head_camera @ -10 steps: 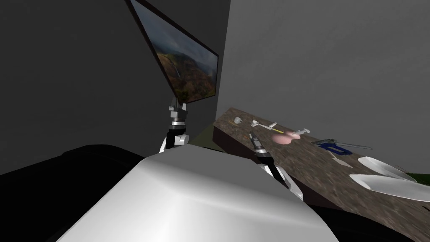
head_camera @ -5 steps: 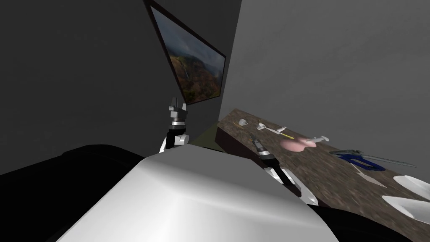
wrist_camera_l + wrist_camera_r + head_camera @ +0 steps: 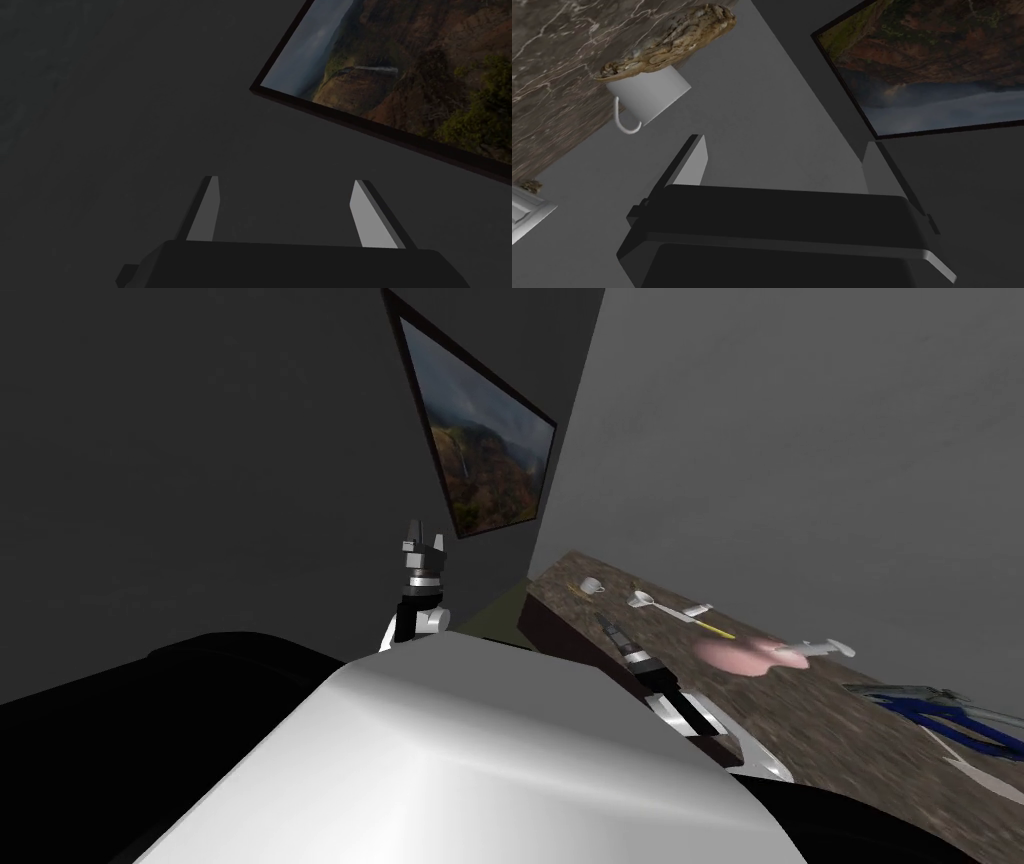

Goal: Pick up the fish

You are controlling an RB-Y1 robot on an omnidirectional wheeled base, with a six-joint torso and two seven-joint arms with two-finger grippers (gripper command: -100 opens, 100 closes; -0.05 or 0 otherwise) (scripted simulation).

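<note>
— Where's the fish (image 3: 745, 656)?
— Golden-brown, lying on the brown marbled counter (image 3: 800, 738), beside the white cup, grey wall (image 3: 800, 438) behind.
— Claws?
— Left gripper (image 3: 418, 530) at centre, right gripper (image 3: 601, 618) by the counter's near edge; both spread wide, empty.

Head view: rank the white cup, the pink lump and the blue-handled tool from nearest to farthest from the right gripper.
1. white cup, at the table corner just beyond the right gripper.
2. pink lump, farther along the table.
3. blue-handled tool, farthest along.
</note>
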